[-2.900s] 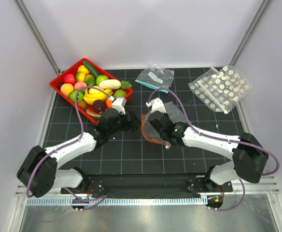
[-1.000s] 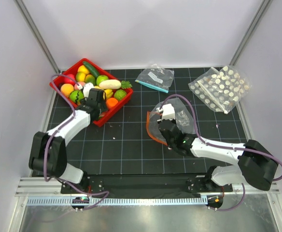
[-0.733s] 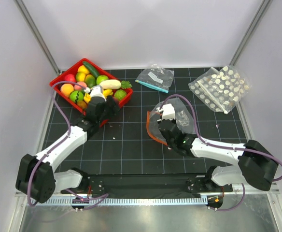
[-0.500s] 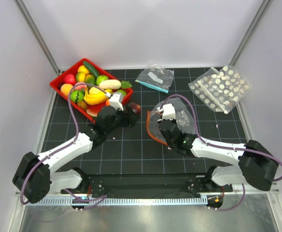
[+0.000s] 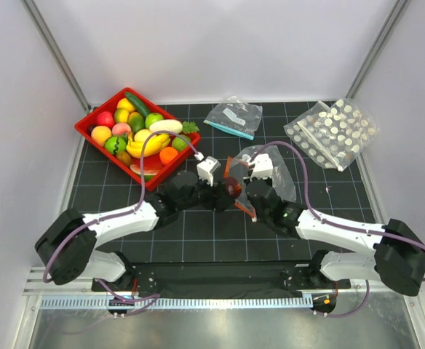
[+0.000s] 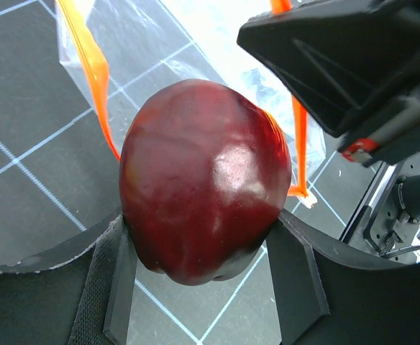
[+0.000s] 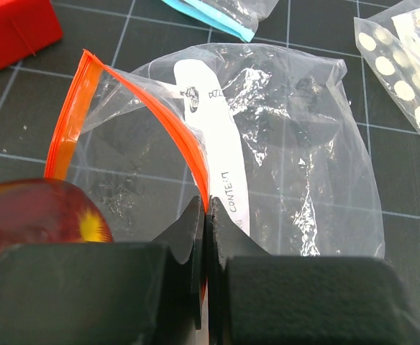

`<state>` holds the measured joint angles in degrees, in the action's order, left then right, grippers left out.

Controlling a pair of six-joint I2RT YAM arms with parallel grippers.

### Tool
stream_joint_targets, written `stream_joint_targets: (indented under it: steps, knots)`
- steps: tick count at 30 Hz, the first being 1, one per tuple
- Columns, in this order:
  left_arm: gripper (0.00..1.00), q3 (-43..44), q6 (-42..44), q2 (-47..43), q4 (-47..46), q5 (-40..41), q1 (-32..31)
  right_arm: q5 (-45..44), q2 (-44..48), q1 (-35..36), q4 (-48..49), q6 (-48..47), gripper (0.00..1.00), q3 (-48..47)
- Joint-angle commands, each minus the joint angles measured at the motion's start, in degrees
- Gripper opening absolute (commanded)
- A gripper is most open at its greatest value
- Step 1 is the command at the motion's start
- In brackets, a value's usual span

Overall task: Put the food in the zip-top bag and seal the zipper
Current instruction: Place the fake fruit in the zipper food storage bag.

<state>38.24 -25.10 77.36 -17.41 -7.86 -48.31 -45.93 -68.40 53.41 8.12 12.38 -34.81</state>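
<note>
My left gripper (image 5: 223, 193) is shut on a dark red toy apple (image 5: 231, 187), one piece of the food. The apple (image 6: 204, 180) fills the gap between the two fingers (image 6: 120, 287). It hangs just at the open mouth of the zip-top bag (image 5: 276, 171), a crinkly clear bag with a white label. My right gripper (image 7: 208, 215) is shut on the upper lip of the orange-red zipper (image 7: 160, 115) and holds the mouth raised and open. The lower strip (image 6: 88, 65) lies on the mat. More food (image 5: 136, 134) fills the red tray (image 5: 176, 164) at the back left.
A clear bag with a teal strip (image 5: 234, 116) lies behind the zip-top bag. A white-dotted bag (image 5: 332, 134) sits at the back right. The red tray's corner (image 7: 8, 32) shows in the right wrist view. White walls and metal posts close in the black grid mat.
My left arm has swung from the red tray to the right, carrying the red apple to the bag's mouth. The right gripper has kept its hold on the zipper, shifting slightly.
</note>
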Motion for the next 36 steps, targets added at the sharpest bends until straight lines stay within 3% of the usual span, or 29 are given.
stream_joint_targets:
  steps: [1,11,21,24,31,36]
  knots:
    - [0.22,3.15,1.46,1.55,-5.09,-2.07,-0.38,-1.63,2.74,-0.14,1.37,2.47,0.01,0.27]
    - [0.23,3.69,1.11,2.09,-5.09,-1.20,-0.29,8.65,6.70,-0.15,4.80,1.33,0.01,2.81]
    - [0.42,5.44,1.11,3.94,-2.63,1.71,-0.29,13.68,9.16,0.20,7.70,0.01,0.01,4.75]
    - [0.61,5.97,1.02,4.64,-2.37,1.01,-0.38,13.06,8.99,0.29,7.61,0.01,0.01,4.57]
    - [0.75,5.79,0.58,4.20,-2.37,1.18,-0.29,8.05,6.97,0.29,4.80,1.06,0.01,2.73]
    - [0.77,5.62,0.49,4.02,-2.37,1.35,-0.29,7.88,6.88,0.29,4.54,1.15,0.01,2.64]
